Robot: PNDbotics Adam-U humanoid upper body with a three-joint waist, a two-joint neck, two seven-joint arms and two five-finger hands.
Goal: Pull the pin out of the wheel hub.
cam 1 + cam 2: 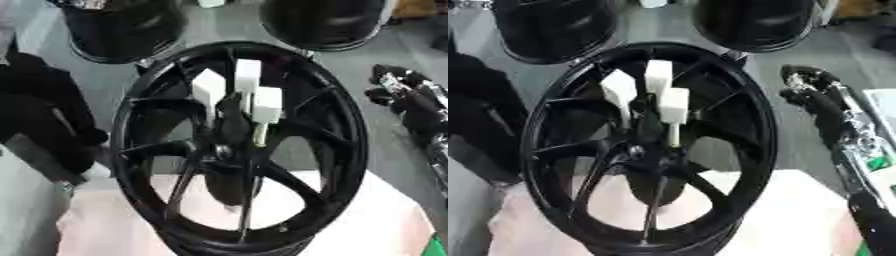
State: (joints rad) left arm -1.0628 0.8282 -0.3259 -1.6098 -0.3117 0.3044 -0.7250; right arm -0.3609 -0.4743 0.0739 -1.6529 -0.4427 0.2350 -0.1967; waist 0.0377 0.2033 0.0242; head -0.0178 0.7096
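A: Where is the wheel hub?
B: The black wheel hub (pixel 236 145) stands tilted in the middle, its lower rim on a pale surface (pixel 376 220), spokes facing the camera.
A: And the pin?
B: Three white blocks sit at the centre. The nearest pin (pixel 265 111) has a white head with a pale shaft pointing down toward the hub centre. Two more white pins (pixel 227 82) stand just behind it.
A: What about the hands?
B: The right hand (pixel 808 87) shows at the right edge, well apart from the hub, holding nothing; I cannot tell whether its fingers are curled. The left hand is not visible.
A: Anything else?
B: Two black wheel rims (pixel 324 22) lie beyond the hub on the grey floor.
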